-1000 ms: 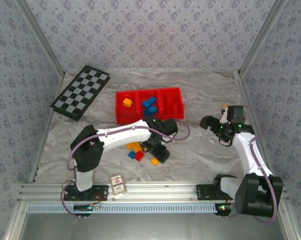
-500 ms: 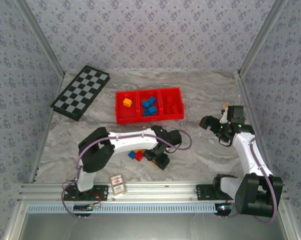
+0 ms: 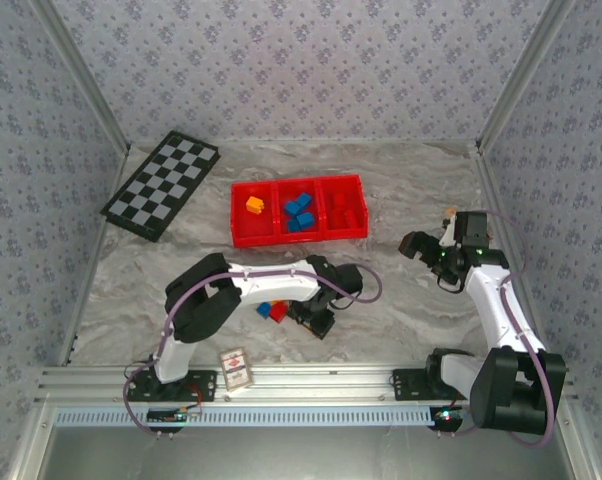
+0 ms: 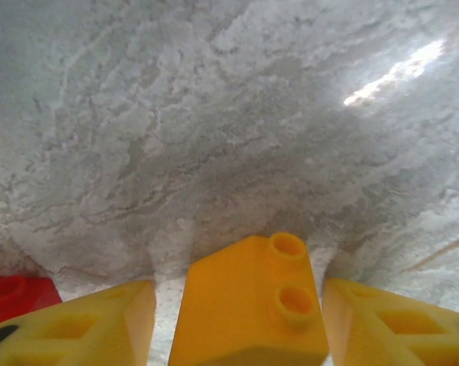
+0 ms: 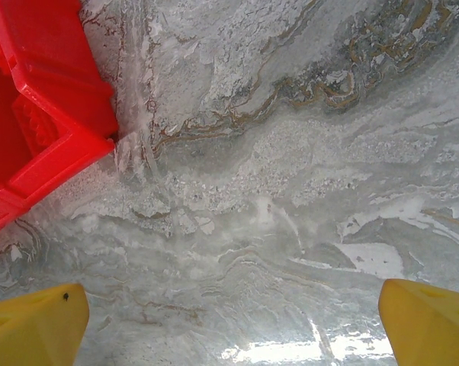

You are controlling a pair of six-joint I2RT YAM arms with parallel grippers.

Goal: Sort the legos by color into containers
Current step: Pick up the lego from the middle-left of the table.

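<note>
Here we see the left gripper (image 4: 237, 299) narrow around an orange-yellow lego (image 4: 248, 313), a thin gap beside it. The right gripper (image 5: 231, 301) hangs wide open near the red tray (image 5: 56, 151).

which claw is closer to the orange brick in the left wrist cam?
Left. The left claw straddles the orange brick, one finger on each side with slim gaps. The right claw hangs far off to the right, open, beside the right end of the red tray.

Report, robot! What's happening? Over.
Left gripper open, straddling orange-yellow plastic brick, gaps both sides. Right gripper open over marbled table beside red plastic tray. Nearby: small red plastic brick.
</note>
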